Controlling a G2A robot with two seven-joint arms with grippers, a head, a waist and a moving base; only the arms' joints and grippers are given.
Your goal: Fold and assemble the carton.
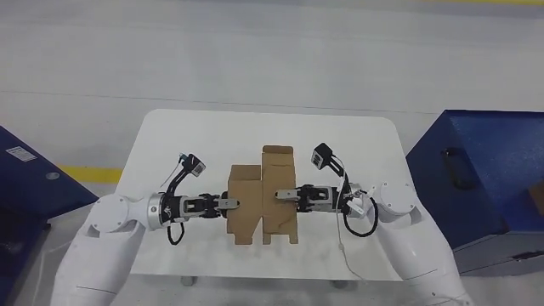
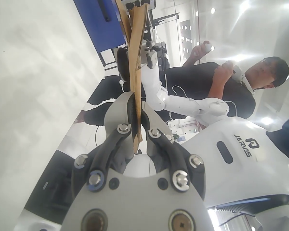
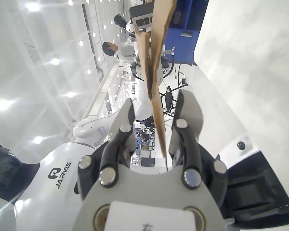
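Close in first: the left pincer is clamped hard on the carton, both pads biting the flattened board at its left edge. That's the anchor. The cardboard looks ragged right where it's held, so that hold wants to stay quiet, no twisting.

Across on the other side, the right pincer stands wide, one finger on each face of the carton's right edge. The sheet runs through the gap, nearer one finger than the other, and neither pad appears to press on it.

So the step in hand, as I read it, is passing the flat carton from the left pincer to the right. To do it well, the right pincer should close squarely and deep on the board, not on the very lip. Then the left pincer should let go, so the right one carries the flat carton alone.

Further out along the board, its layers already gape a little, which is a good sign for opening.

From above, the carton spans the space between the two pincers, over the front middle of the desk. The left pincer is at its left edge and the right one reaches slightly in over the taller right panel. I can't tell whether the board touches the desk.
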